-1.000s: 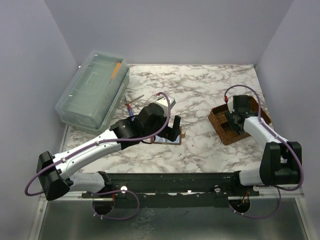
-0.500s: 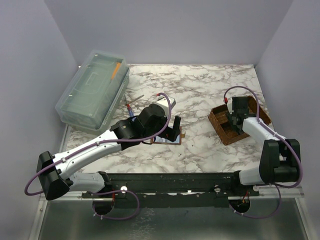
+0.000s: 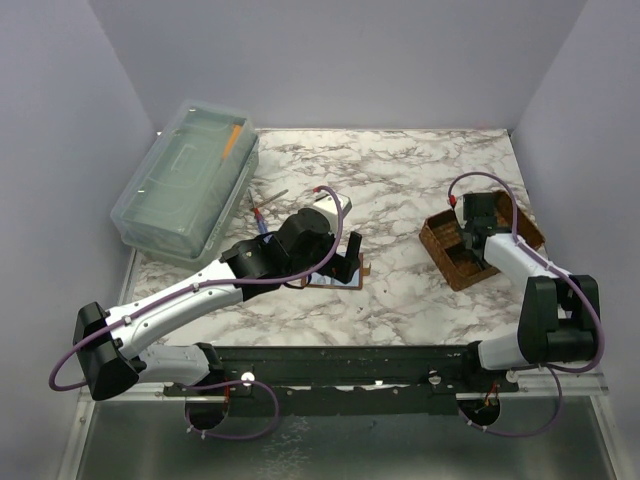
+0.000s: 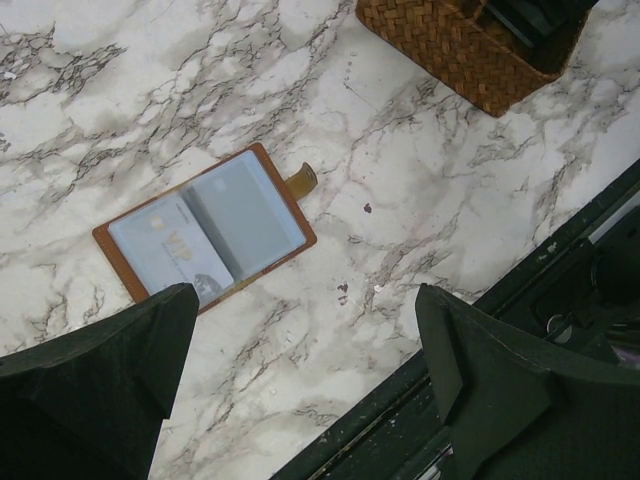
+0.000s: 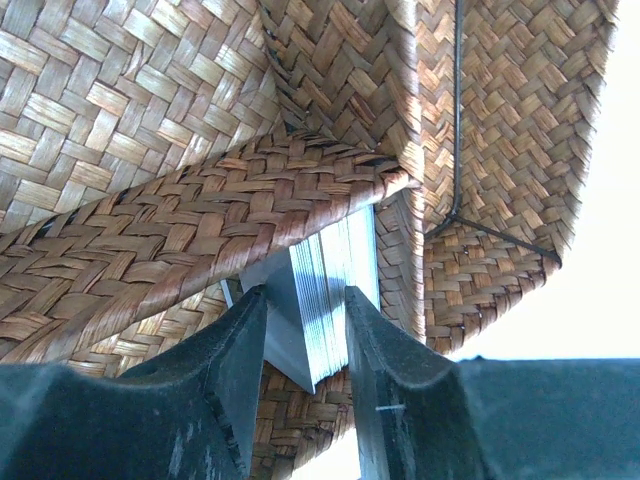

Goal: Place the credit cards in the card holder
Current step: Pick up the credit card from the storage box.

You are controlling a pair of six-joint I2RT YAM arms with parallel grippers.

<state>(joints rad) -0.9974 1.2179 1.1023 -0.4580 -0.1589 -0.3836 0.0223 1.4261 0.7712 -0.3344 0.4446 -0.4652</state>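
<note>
The right gripper (image 5: 305,300) has narrowed its jaws and is now closing around the one stack of credit cards (image 5: 325,285), which stands on edge inside the single woven basket (image 5: 150,250). Well apart, one card holder (image 4: 205,230) lies open on the table (image 4: 400,200), with the left gripper (image 4: 305,300) spread wide above it.

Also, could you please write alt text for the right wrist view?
The right gripper is closing around a stack of grey cards standing on edge inside a woven basket, beside its divider.
</note>
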